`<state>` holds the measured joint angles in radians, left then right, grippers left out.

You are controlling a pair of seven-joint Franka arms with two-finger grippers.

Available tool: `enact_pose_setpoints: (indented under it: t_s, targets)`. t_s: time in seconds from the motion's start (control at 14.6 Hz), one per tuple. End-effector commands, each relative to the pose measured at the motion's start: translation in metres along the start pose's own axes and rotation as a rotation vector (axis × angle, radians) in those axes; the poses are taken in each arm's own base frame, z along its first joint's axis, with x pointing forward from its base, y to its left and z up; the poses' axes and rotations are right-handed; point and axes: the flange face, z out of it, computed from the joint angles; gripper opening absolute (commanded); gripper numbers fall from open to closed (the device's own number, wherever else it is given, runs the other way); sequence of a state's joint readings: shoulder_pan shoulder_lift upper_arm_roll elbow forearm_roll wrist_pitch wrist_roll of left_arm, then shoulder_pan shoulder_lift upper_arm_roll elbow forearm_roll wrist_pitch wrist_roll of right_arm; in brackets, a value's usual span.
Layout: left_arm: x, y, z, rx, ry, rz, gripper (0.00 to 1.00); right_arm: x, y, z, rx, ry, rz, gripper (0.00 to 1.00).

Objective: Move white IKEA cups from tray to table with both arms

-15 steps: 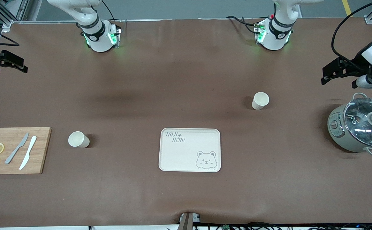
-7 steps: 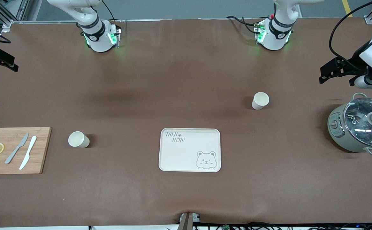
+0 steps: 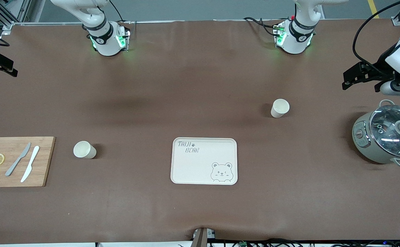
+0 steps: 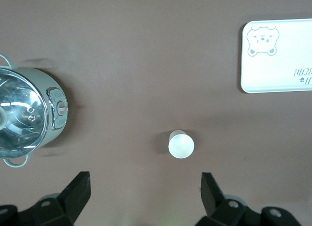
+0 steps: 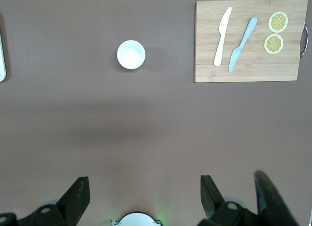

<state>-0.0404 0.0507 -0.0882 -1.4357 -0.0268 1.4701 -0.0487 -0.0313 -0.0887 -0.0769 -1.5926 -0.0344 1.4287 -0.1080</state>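
Note:
Two white IKEA cups stand upright on the brown table. One cup (image 3: pixel 280 108) stands toward the left arm's end and shows in the left wrist view (image 4: pixel 181 144). The other cup (image 3: pixel 84 150) stands beside the cutting board and shows in the right wrist view (image 5: pixel 131 54). My left gripper (image 3: pixel 350 80) hangs high over the table's end near the pot, open and empty (image 4: pixel 145 189). My right gripper (image 3: pixel 8 68) hangs high over the other end of the table, open and empty (image 5: pixel 144 192). Neither gripper touches a cup.
A cream bear tray (image 3: pixel 204 161) lies in the middle, nearer the front camera than the left-end cup. A grey-green pot with glass lid (image 3: pixel 387 137) stands at the left arm's end. A wooden cutting board (image 3: pixel 14 161) with two knives and lemon slices lies at the right arm's end.
My right gripper has drawn outward toward its end of the table. My left gripper has barely moved. The cups have not moved.

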Motion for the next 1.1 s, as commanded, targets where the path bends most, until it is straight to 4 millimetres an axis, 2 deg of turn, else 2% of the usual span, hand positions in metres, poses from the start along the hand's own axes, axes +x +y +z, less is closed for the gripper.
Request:
enact_pose_setpoints:
  t_s: [0.0,0.41,1.03]
  targets:
    - [-0.005,0.002,-0.007,0.004,0.0,-0.015,1.0,-0.003,0.002,-0.004,-0.015,0.006,0.015,1.0]
    - [-0.002,0.004,-0.006,0.023,0.01,0.004,1.0,-0.004,0.004,-0.006,-0.016,0.007,0.019,1.0]
    - [0.008,-0.005,-0.015,0.065,0.105,0.013,1.0,-0.006,0.014,-0.012,-0.015,0.019,0.038,1.0]
